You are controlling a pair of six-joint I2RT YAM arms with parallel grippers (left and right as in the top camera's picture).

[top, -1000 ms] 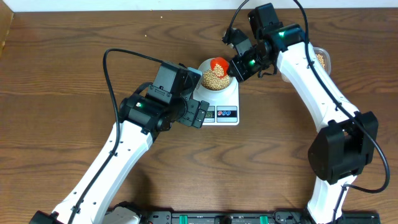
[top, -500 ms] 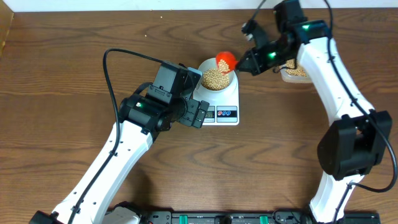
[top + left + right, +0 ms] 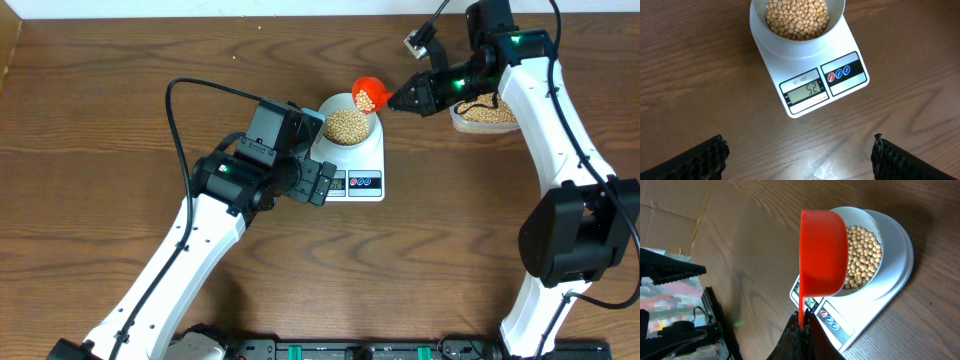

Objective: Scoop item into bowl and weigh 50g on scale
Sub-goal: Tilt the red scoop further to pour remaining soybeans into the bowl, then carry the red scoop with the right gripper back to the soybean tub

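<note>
Jaws: right gripper (image 3: 402,100) clamped on scoop (image 3: 367,95), left gripper (image 3: 800,150) released. Withdrew scoop to bowl's (image 3: 334,104) 2 o'clock; logged 52 on scale (image 3: 807,90), marginally over.

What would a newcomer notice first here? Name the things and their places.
The bright red scoop, gripped by its handle in the right fingers, hangs at the far rim of the bowl. That bowl, heaped with tan beans, sits on the white scale mid-table. The scale's display reads 52.
</note>
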